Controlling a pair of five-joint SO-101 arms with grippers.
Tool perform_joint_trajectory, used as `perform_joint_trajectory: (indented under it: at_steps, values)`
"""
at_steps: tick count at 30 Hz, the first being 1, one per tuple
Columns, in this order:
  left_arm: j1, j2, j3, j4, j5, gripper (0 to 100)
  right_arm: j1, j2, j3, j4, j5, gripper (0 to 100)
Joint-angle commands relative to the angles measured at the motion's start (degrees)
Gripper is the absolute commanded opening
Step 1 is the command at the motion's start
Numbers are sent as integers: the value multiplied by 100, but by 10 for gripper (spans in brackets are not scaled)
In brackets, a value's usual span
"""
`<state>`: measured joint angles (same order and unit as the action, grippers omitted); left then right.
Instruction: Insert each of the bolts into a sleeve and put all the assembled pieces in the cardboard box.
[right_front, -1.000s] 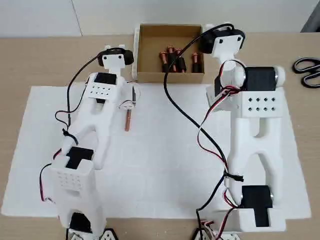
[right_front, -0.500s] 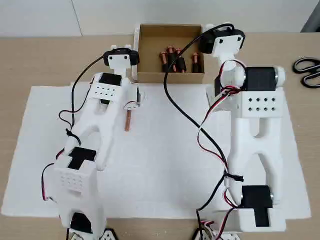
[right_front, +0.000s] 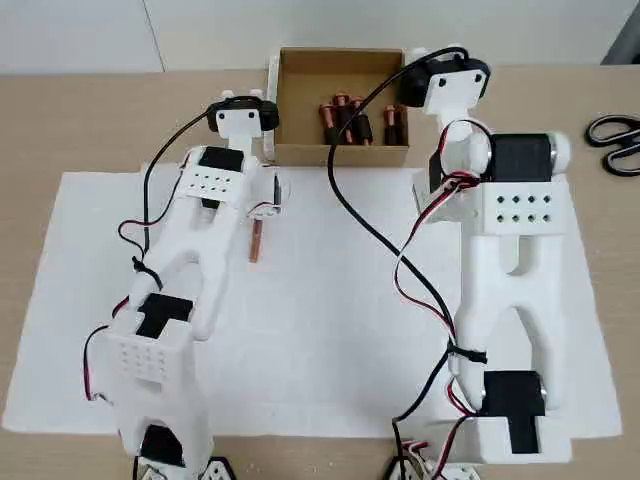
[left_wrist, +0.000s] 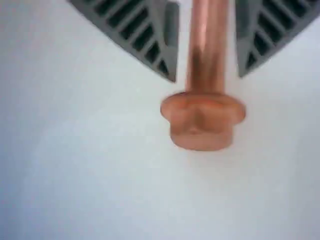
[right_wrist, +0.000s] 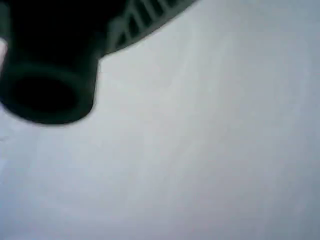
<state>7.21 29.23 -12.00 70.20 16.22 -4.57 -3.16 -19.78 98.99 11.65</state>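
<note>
A: Left arm (right_front: 200, 230) has swung a little toward the cardboard box (right_front: 290, 105). The copper bolt (right_front: 256, 240) stayed put.
B: Where?
A: On the white sheet (right_front: 330, 330), near the box. Its shank runs through the left gripper (left_wrist: 207, 77), whose jaws stand a little apart, a thin gap each side, pinching nothing.
B: And the right arm (right_front: 510, 260)?
A: A black sleeve (right_wrist: 47, 92) sits close by it. Its jaws, I cannot tell.
B: How to grab the bolt?
A: It looks hard, smooth, slippery. Squeeze the shank near the head.
</note>
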Motion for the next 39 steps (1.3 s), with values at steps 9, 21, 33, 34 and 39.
perform_joint_trajectory:
  at_steps: [9,21,33,34,39]
  values:
    - [0,281,-259,-185,-53,80,-4,-268,0,4,-79,4]
    - [0,334,-259,-229,-26,76,-4,-268,0,-22,-79,4]
    - [26,527,-259,-246,-26,7,4,-295,0,-22,-79,4]
    - [26,466,-259,-229,-26,7,4,-295,0,-22,-79,4]
    - [35,-185,-549,334,-35,7,4,-312,-26,-22,-62,4]
